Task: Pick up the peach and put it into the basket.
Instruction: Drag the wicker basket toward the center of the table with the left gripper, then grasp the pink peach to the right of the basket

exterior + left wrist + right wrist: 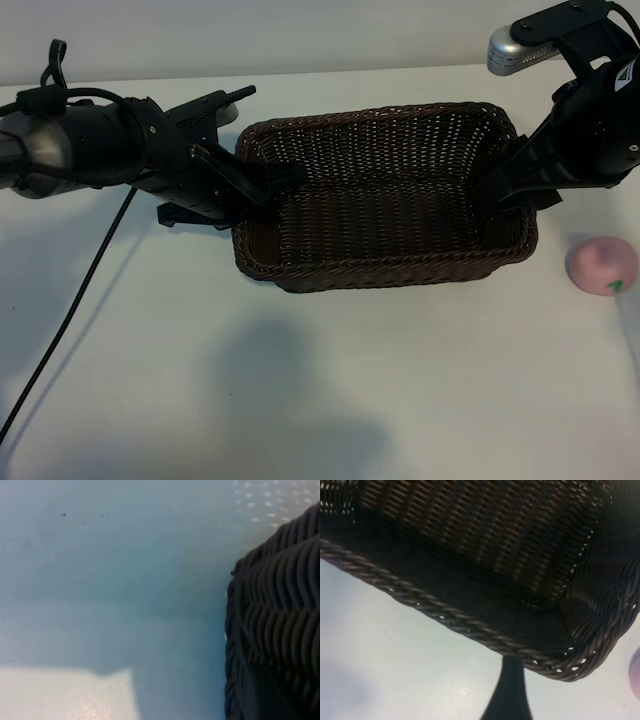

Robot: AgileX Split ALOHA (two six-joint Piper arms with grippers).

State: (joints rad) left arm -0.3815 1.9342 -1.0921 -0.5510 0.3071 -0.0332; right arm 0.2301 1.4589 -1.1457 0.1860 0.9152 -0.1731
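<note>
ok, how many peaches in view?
1. The peach sits on the table right of the basket, outside it, untouched. Basket interior looks empty; none seem hidden.

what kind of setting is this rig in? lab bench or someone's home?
Most likely a lab or test bench: a bare white table against a plain wall, two black robot arms, a loose cable, and only staged props, a wicker basket and a toy peach.

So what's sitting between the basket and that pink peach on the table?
Nothing: in the exterior view, only bare white table separates the basket from the peach. The right gripper is at the basket's end, above that stretch.
</note>
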